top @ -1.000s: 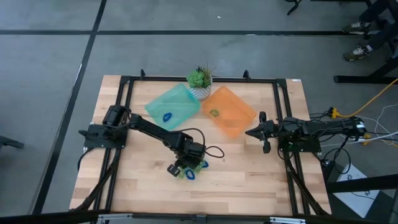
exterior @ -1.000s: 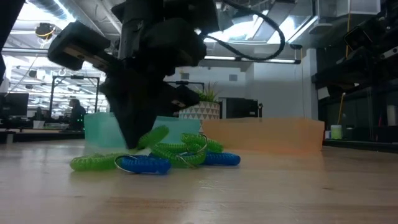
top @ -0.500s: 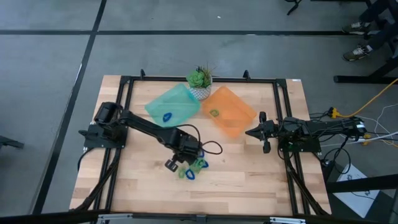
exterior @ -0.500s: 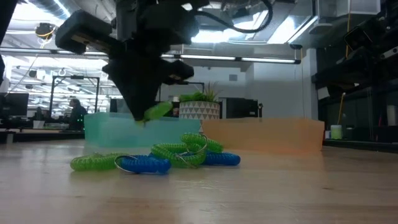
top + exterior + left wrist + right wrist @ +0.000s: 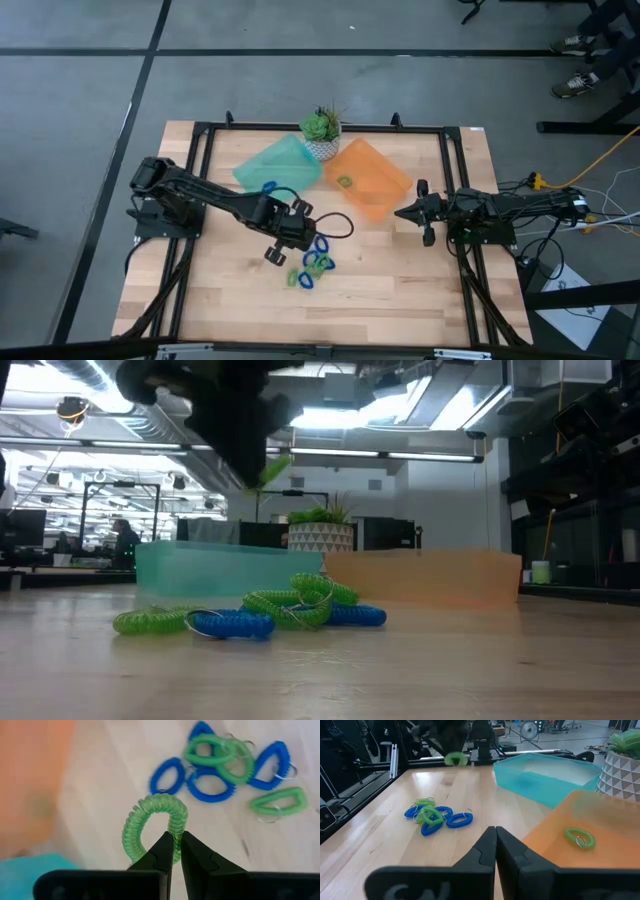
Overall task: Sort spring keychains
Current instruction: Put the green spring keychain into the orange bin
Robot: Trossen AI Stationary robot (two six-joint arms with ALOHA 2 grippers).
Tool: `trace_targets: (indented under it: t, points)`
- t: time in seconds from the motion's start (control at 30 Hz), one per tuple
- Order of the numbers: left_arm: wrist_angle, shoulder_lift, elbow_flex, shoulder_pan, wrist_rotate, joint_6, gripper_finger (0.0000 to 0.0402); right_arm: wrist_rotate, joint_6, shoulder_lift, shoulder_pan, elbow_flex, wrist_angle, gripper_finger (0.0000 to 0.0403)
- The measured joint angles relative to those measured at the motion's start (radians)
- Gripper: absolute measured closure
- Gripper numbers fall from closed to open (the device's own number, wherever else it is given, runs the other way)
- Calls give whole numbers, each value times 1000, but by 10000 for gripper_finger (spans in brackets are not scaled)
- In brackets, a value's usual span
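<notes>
Several blue and green spring keychains lie in a pile (image 5: 311, 266) on the table, also shown in the low view (image 5: 270, 612) and the left wrist view (image 5: 235, 767). My left gripper (image 5: 290, 232) hangs above and just far-left of the pile, shut on one green keychain (image 5: 155, 827), which shows high in the low view (image 5: 270, 468). A blue keychain (image 5: 269, 187) lies in the teal tray (image 5: 285, 160). A green one (image 5: 580, 837) lies in the orange tray (image 5: 380, 180). My right gripper (image 5: 425, 212) waits shut beside the orange tray. My left gripper pinches the green keychain's coil at one side of the loop (image 5: 176, 838) between its two fingertips, coming from above and pointing down. The loop is lifted clear of the table and sticks out past the fingertips (image 5: 165, 851).
A potted plant (image 5: 321, 130) stands at the far edge between the two trays. A black frame (image 5: 200, 135) rims the table. Bare wood lies to the near side and left of the pile.
My left gripper has risen from the pile with the green keychain shut between its fingers, moving up and toward the table's far-left, in the direction of the trays. The keychain is lifted clear. The rest of the pile has stayed where it was.
</notes>
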Motion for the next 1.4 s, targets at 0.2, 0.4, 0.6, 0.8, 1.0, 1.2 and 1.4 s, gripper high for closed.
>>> trace_targets:
  t: [0.2, 0.4, 0.6, 0.8, 1.0, 1.2, 1.4]
  points:
    - [-14, -68, 0, -20, -117, -1, 380, 0, 0, 0, 0, 0, 0, 395]
    - [17, -120, 0, -17, -205, 23, 380, 0, 0, 0, 0, 0, 0, 395]
    - [88, -121, 0, 28, -226, 129, 380, 0, 0, 0, 0, 0, 0, 395]
    - [135, -120, 0, 99, -225, 183, 380, 0, 0, 0, 0, 0, 0, 395]
    - [215, -119, 0, 184, -169, 253, 379, 0, 0, 0, 0, 0, 0, 395]
    - [319, -119, 0, 268, -78, 312, 379, 0, 0, 0, 0, 0, 0, 395]
    - [403, -119, 0, 337, 7, 316, 379, 0, 0, 0, 0, 0, 0, 395]
